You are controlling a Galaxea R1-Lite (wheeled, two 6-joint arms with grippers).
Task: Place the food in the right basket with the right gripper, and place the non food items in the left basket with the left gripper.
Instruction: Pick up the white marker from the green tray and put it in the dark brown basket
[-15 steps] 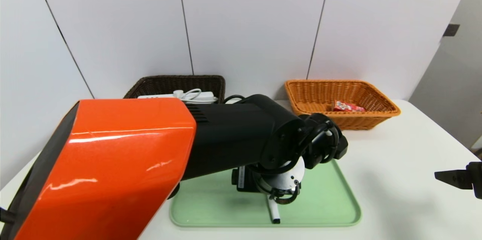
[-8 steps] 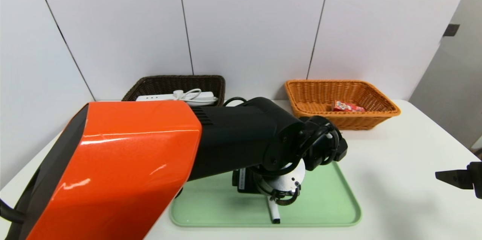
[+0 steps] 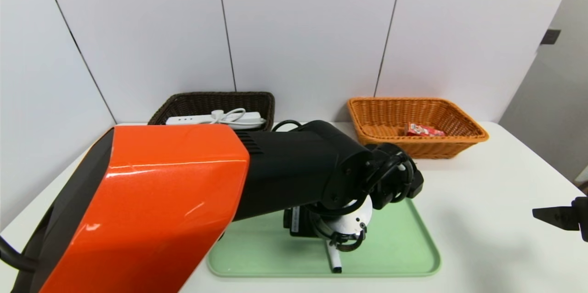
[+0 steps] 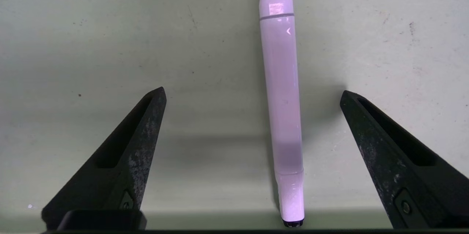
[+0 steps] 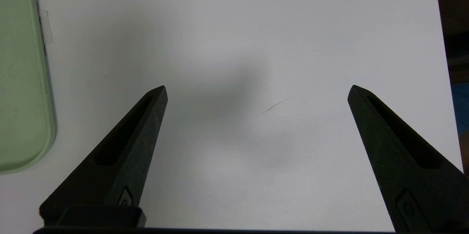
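left gripper over the marker

the left gripper (image 4: 253, 92) hung over the green tray (image 3: 404, 247), jaws wide apart — the white marker (image 4: 282, 116) lay between them, untouched. the right gripper (image 5: 256, 91) hovered over the bare table (image 5: 256, 25), also apart. the red snack pouch (image 3: 423, 130) lay in the orange basket (image 3: 459, 143), the power strip (image 3: 216, 119) in the dark basket (image 3: 216, 99).

A robot test lab or demonstration room is indicated. A plain white bench (image 3: 482, 201) is set against bare white wall panels (image 3: 303, 26) divided by thin dark seams. A staged sorting layout is seen on it: a pale green plastic tray (image 3: 404, 251) at 6 o'clock, a dark brown woven wicker basket (image 3: 216, 100) at 11 o'clock and an orange-tan woven wicker basket (image 3: 441, 146) at 1 o'clock. A glossy orange-and-black robot arm (image 3: 174, 192) is stretched over the tray.
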